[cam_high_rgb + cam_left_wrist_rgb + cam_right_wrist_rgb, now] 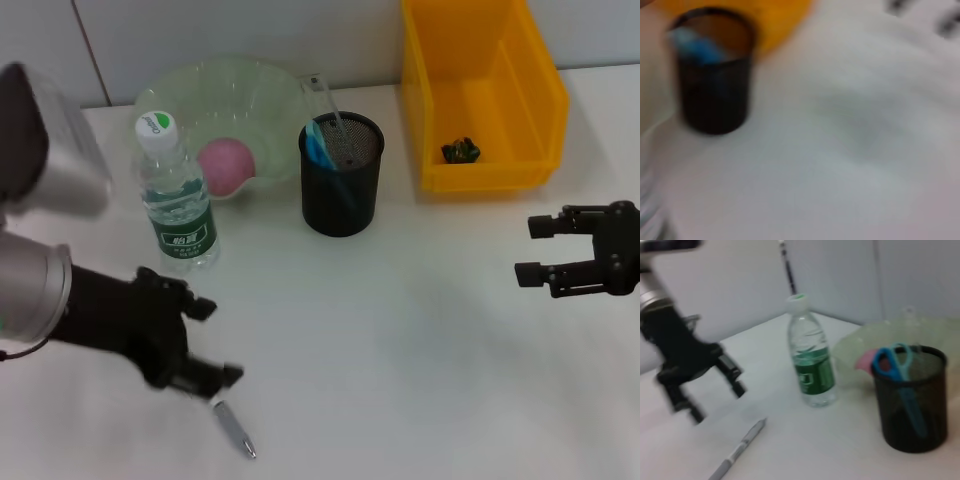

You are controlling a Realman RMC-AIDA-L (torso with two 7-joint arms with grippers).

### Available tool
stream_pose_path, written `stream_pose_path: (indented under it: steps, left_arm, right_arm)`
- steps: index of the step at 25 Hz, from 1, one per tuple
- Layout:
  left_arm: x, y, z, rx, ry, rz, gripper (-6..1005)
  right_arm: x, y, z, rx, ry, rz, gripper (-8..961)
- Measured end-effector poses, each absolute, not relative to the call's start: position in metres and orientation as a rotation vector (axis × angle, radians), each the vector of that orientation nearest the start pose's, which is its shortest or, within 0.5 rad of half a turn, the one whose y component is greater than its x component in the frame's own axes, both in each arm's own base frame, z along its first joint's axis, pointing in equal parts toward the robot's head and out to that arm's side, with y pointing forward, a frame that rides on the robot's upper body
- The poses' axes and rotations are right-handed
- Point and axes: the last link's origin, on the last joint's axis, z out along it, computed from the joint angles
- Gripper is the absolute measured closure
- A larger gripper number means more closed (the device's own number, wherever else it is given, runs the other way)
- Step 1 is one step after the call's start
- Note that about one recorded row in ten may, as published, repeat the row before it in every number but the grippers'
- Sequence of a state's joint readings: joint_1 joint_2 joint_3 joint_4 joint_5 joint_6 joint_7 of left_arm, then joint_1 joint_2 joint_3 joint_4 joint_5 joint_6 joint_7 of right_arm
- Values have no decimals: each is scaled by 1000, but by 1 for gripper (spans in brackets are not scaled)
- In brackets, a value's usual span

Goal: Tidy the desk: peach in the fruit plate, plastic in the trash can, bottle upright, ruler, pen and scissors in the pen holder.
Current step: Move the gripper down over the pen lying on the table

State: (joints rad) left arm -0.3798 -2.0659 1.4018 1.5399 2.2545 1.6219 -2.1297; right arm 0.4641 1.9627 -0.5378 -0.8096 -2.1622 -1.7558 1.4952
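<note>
Presently, findings as observed:

Left gripper (205, 345): hovering over the near-left part of the white desk (420, 330), fingers spread apart and holding nothing; one fingertip is sitting just above the pen's upper end in the head view, contact cannot be confirmed.

Pen (235, 430): lying flat on the desk at the near edge, silver-grey, angled away from the left gripper; also showing in the right wrist view (737, 450).

Right gripper (540, 250): hanging over the right side of the desk, just in front of the yellow bin, jaws standing apart, empty.

Water bottle (175, 195): standing upright with white cap and green label, just beside the fruit plate.

Peach (228, 166): resting inside the clear fruit plate (215, 90), at its near side.

Pen holder (342, 175): black mesh cup standing between the plate and the bin, carrying blue-handled scissors (320, 145) and a clear ruler (325, 95) that is leaning out over its far rim.

Yellow bin (480, 90): sitting at the far right, containing a small dark crumpled piece (460, 150), material not discernible.
</note>
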Motion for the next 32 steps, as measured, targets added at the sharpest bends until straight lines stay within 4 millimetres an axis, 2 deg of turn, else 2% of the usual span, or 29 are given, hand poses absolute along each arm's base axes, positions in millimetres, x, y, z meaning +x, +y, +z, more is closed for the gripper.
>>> stream_pose_path:
  steps: [1,4,5,6,7,10,11,12,16,19,21,24,26,32]
  left_arm:
    - [-175,301,6,-2978,-383,208,198]
    - [-173,296,6,-3069,-44,282,198]
    - [-173,296,6,-3073,-7,299,198]
    - [-172,298,3,-3078,186,417,199]
    - [-172,298,3,-3078,186,417,199]
    - [-168,303,-3,-3057,414,568,201]
    - [-163,305,-9,-3037,561,655,201]
    - [-163,305,-9,-3037,561,655,202]
    - [-154,311,-20,-3007,789,797,203]
    - [-151,315,-25,-3002,863,861,203]
    - [-147,317,-34,-3004,973,934,204]
    - [-145,317,-36,-3004,994,944,204]
    - [-140,318,-44,-3002,1106,991,204]
    - [-133,320,-50,-2961,1231,1024,204]
  right_arm:
    - [309,308,78,-2678,793,532,133]
    - [315,305,78,-2644,864,540,133]
    - [317,303,78,-2628,896,542,133]
    - [321,301,77,-2609,944,549,133]
    - [321,301,77,-2609,944,549,133]
    - [324,299,77,-2579,1017,570,133]
    - [325,299,78,-2558,1047,585,133]
    - [325,299,78,-2558,1047,585,133]
    - [325,302,79,-2524,1088,607,133]
    - [324,303,79,-2520,1092,609,133]
    - [323,305,77,-2521,1093,615,133]
    - [322,305,77,-2520,1096,616,133]
    - [322,306,78,-2517,1098,615,133]
    - [325,306,81,-2496,1103,612,133]
